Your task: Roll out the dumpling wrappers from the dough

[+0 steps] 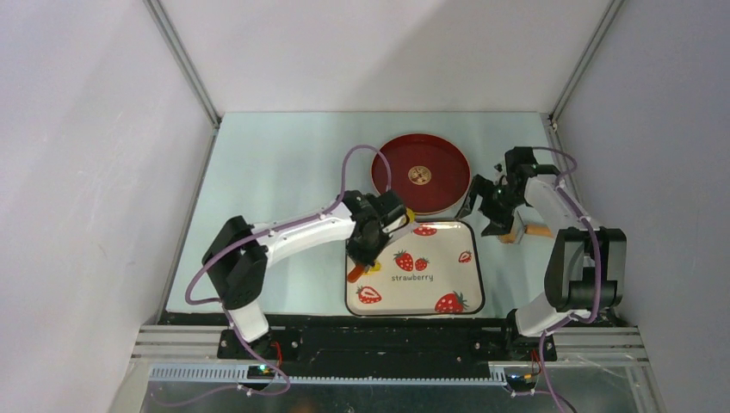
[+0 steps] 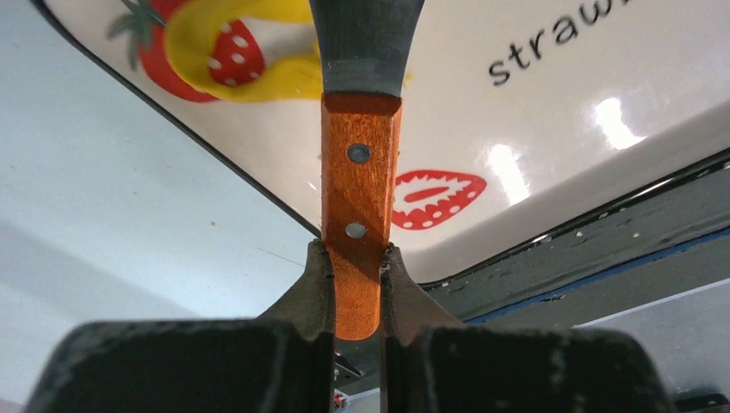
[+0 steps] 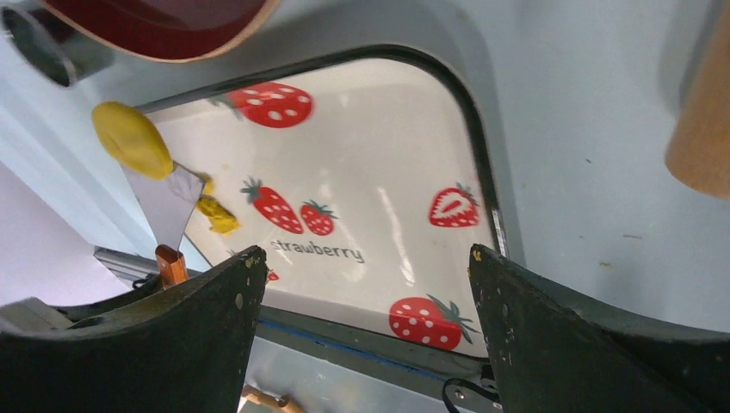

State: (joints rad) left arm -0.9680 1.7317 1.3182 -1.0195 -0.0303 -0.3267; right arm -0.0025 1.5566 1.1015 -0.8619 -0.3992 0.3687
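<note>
- Left wrist view is showing the left gripper clamping its jaws tightly on the orange wooden handle of a dark-bladed scraper.
- Bright-yellow irregular dough is lying beside the blade on the white strawberry-print tray; a small flat yellow dumpling wrapper is sitting at the blade tip.
- Both are looking soft, light and tear-prone, so sliding underneath is seeming safer than pinching.
- Further right, the right gripper is hovering with jaws wide apart, holding nothing, near the wooden roller.

The tray was white with red strawberries, black lettering and a black rim. The dough was bright yellow, the plate dark red with a gold centre, the scraper orange-handled, grey-bladed.
</note>
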